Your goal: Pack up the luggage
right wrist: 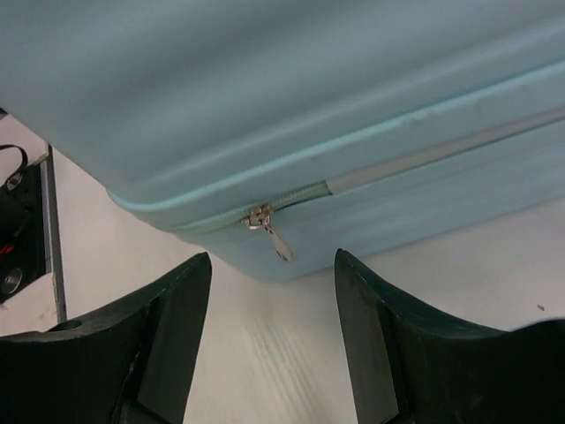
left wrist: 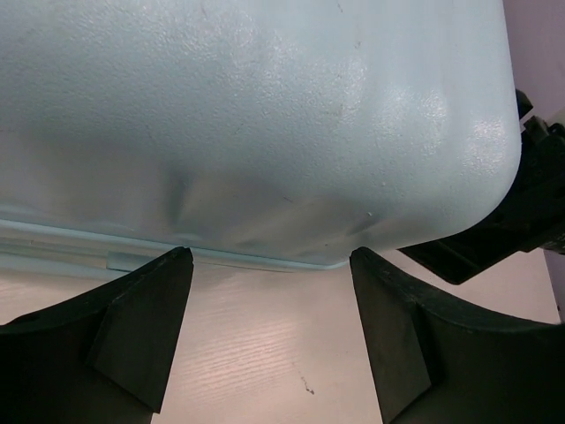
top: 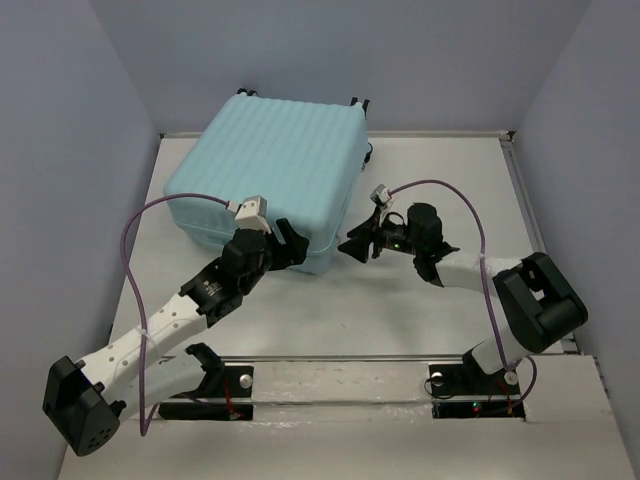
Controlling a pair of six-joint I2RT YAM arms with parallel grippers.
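Note:
The luggage (top: 275, 170), a pale aqua ribbed hard-shell suitcase, lies flat and closed at the back left of the table. My left gripper (top: 290, 245) is open and empty at its near right corner, its fingertips (left wrist: 159, 291) just short of the shell (left wrist: 265, 124). My right gripper (top: 356, 245) is open and empty, just right of that same corner. In the right wrist view the luggage (right wrist: 309, 97) fills the top, and a silver zipper pull (right wrist: 269, 231) hangs at the corner, just beyond the gap between my fingers (right wrist: 177, 318).
The white table (top: 440, 190) is walled by blue-grey panels at the back and sides. Black caster wheels (top: 358, 103) stick out at the suitcase's far edge. A metal rail (top: 340, 358) runs along the near edge by the arm bases.

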